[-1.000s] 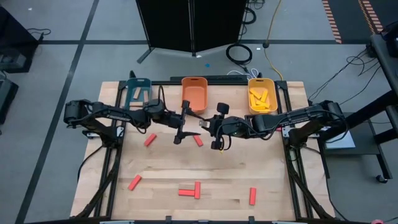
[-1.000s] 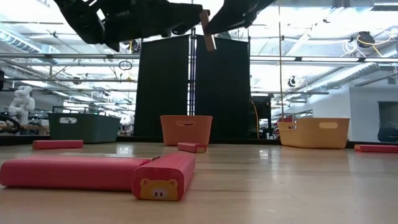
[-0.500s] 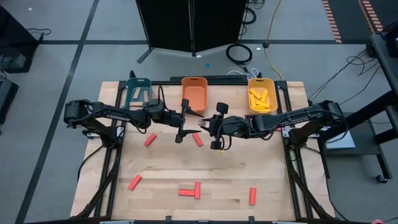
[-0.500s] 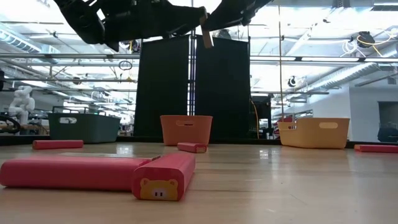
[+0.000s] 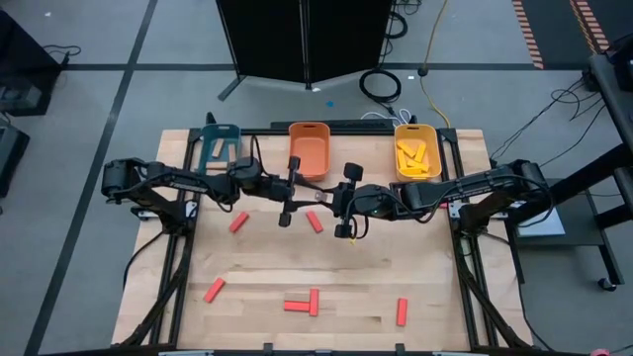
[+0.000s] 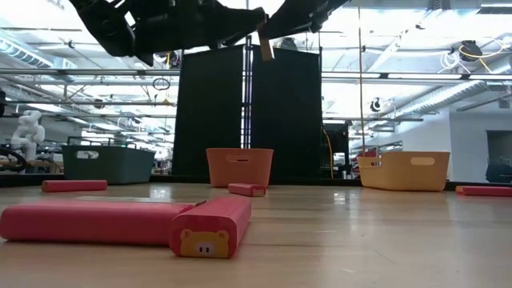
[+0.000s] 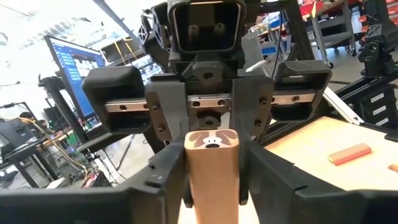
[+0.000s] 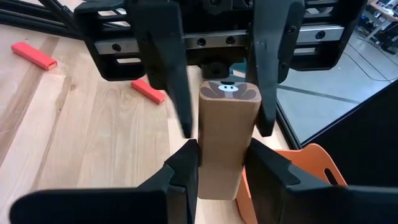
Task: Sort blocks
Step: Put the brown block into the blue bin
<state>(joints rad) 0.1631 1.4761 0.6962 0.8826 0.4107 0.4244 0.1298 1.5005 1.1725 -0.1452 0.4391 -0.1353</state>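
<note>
A tan block [image 5: 318, 197] hangs in the air above the middle of the table, high in the low view [image 6: 265, 45]. My right gripper [image 5: 335, 203] is shut on one end of it, its fingers [image 8: 181, 172] pressed on both sides of the block [image 8: 227, 137]. From the opposite side, my left gripper [image 5: 304, 198] has its fingers [image 7: 163, 180] drawn in against the other end [image 7: 211, 171]. Several red blocks lie on the table: one below the grippers [image 5: 315, 222], one to its left [image 5: 238, 222], and others near the front [image 5: 215, 290] [image 5: 302, 305] [image 5: 403, 311].
Three bins stand along the back edge: teal [image 5: 219, 145], orange [image 5: 309, 150] and a yellow bin [image 5: 416, 130] that holds several yellow blocks [image 5: 416, 156]. Both arms reach inward across the back half of the table. Black rails run down both sides.
My left gripper's fingers have closed in from wide open onto the tan block. The right gripper kept its hold, and the block stayed where it was.
</note>
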